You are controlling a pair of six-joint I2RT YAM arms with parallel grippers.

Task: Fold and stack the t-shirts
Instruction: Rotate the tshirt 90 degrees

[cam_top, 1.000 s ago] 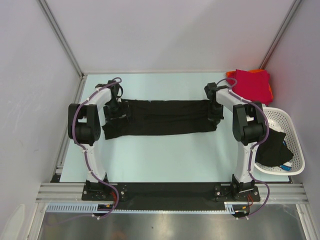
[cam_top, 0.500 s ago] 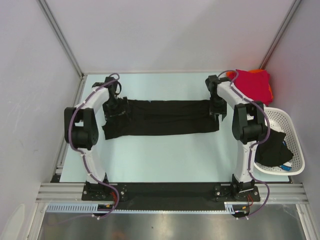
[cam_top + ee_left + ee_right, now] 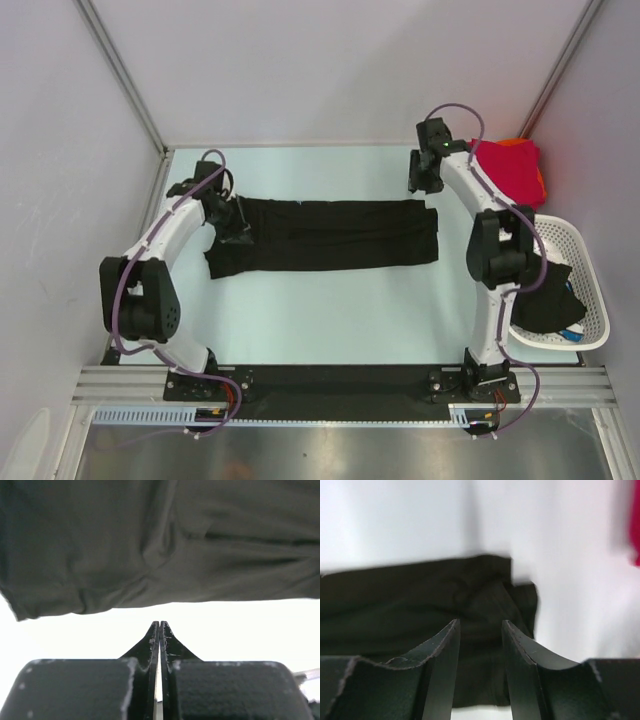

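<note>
Black shirt (image 3: 330,233) lies folded into a long band across mid-table, running from 9 to 3 o'clock. Left gripper (image 3: 159,626) sits just beside the band's 9 o'clock end, fingers pressed together with no cloth between them. Right gripper (image 3: 480,625) hovers by the 3 o'clock end, jaws apart and empty. Red shirt (image 3: 505,170) lies on an orange shirt (image 3: 518,145) at 2 o'clock. The basket (image 3: 590,260) at 4 o'clock holds black cloth (image 3: 545,295).
</note>
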